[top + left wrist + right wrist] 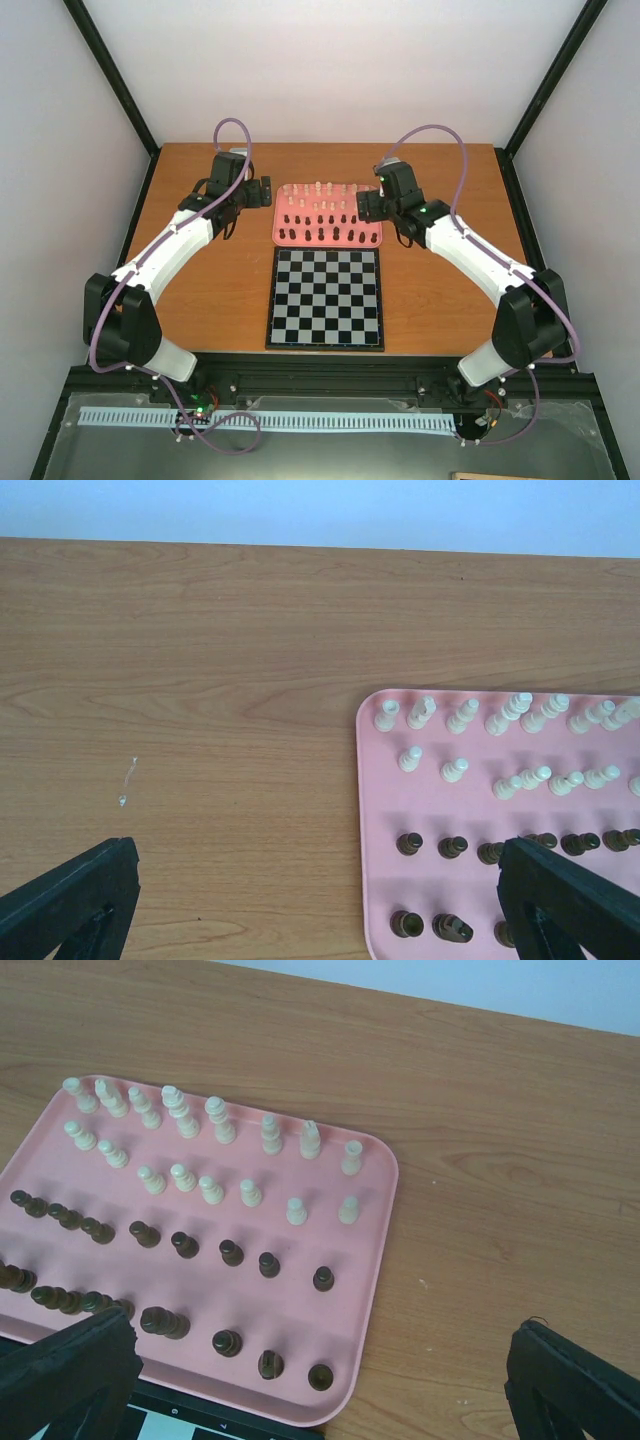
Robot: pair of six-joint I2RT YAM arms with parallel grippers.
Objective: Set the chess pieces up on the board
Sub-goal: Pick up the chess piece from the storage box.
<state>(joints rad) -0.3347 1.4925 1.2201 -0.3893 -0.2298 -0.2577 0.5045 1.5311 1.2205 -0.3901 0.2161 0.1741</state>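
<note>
Can't see the board (325, 298) whole from either wrist cam: only a checkered sliver at the bottom edge of the right wrist view, cut off by the frame. Overhead, seeing it flat on the wood-grain tabletop (200, 290), black and pale checks, thin dark border, just in front of the pink tray (372, 1250). Finding the chess pieces (250, 1193) all in that tray, cream rows at the back, dark rows nearer the board. Probably a few dark ones hidden behind the fingers; too small overhead to tell types. Tray: smooth, rounded corners, raised lip, clipped at right and bottom in the left wrist view. Reading left tool (320, 910) as released: black wedge fingers wide apart, one over wood, one over the tray, holding nothing. Same for right tool (325, 1390): fully spread, empty, over the tray's near right corner.
</note>
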